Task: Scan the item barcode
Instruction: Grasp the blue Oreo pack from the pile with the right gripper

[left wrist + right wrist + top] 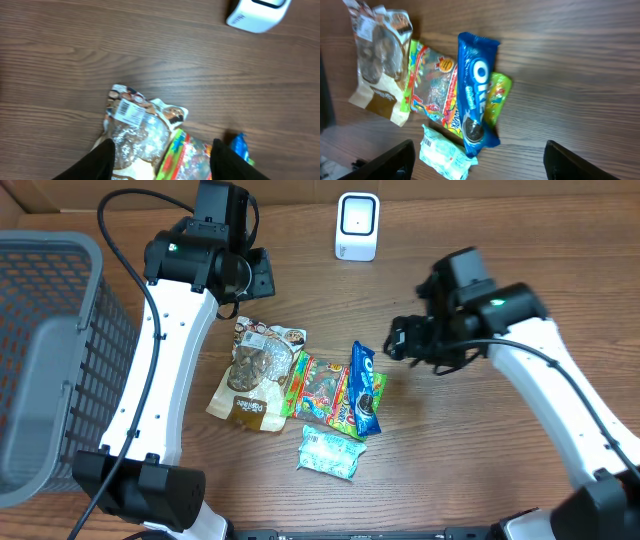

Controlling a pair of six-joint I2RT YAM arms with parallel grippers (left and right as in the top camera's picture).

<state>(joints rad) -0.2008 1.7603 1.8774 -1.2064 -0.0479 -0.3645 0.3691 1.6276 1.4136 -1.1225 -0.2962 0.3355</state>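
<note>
Several snack packs lie together mid-table: a clear-and-brown snack bag (255, 370) with a barcode label (131, 111), a colourful candy bag (322, 388), a blue Oreo pack (364, 388) and a pale teal packet (330, 452). The white scanner (357, 226) stands at the back. My left gripper (245, 280) hovers open above the snack bag (135, 135) and candy bag (187, 157), holding nothing. My right gripper (402, 340) is open to the right of the pile; in its wrist view the Oreo pack (475, 90) and teal packet (445, 152) lie ahead between its wide-set fingers (390, 162).
A grey mesh basket (50, 350) fills the left side. The candy bag's green end (496, 97) lies partly under the Oreo pack. Bare wood table (480, 450) stretches right of the pile and in front of the scanner (257, 14).
</note>
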